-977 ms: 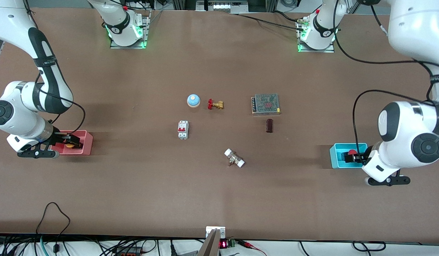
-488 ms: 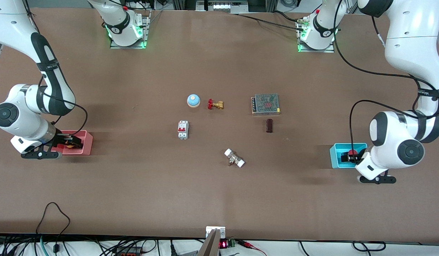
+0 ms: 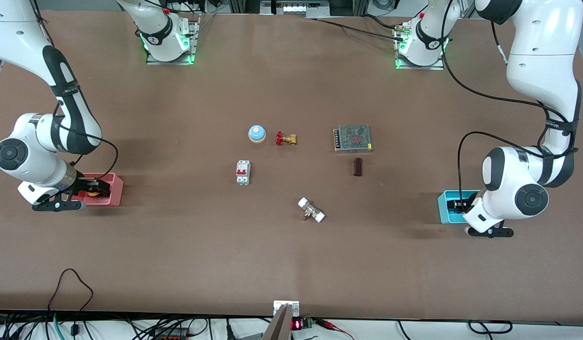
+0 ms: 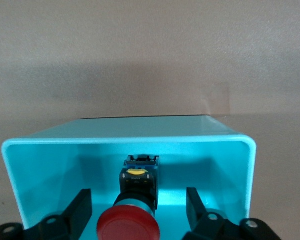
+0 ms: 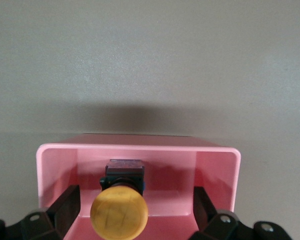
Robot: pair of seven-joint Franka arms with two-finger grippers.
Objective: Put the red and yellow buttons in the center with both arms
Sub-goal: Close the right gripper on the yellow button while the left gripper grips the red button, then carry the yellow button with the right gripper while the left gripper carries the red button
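**Two grippers reaching into two bins, one at each end of the table**

Two buttons are sitting in separate bins, well apart from the centre of the tabletop (image 3: 291,264). The left gripper (image 4: 138,212) is reaching into the blue bin (image 4: 50,150) at the left arm's end, fingers (image 4: 80,210) spread with one on either side of the red button (image 4: 129,229), not touching it. The right gripper (image 5: 135,207) is doing the same in the pink bin (image 5: 60,160) at the right arm's end, fingers (image 5: 65,205) wide apart around the yellow button (image 5: 119,214).

The wrist views are showing what the front view is hiding: each button is lying on its side, black body pointing at the bin wall and cap toward the camera. From the front, the left arm's wrist is covering the blue bin (image 3: 446,207) only in part, and the red cap is not visible there; the yellow button (image 3: 94,191) is showing only as a small orange patch, probably its cap, in the pink bin (image 3: 113,189).

Near the middle, a blue bell (image 3: 256,133), a brass valve (image 3: 286,139), a circuit breaker (image 3: 243,172), a metal mesh box (image 3: 352,138), a dark cylinder (image 3: 357,166) and a white-capped fitting (image 3: 311,210) are lying apart from one another. Bare brown surface is lying open between this cluster and each bin, and across the whole strip nearer the front camera.
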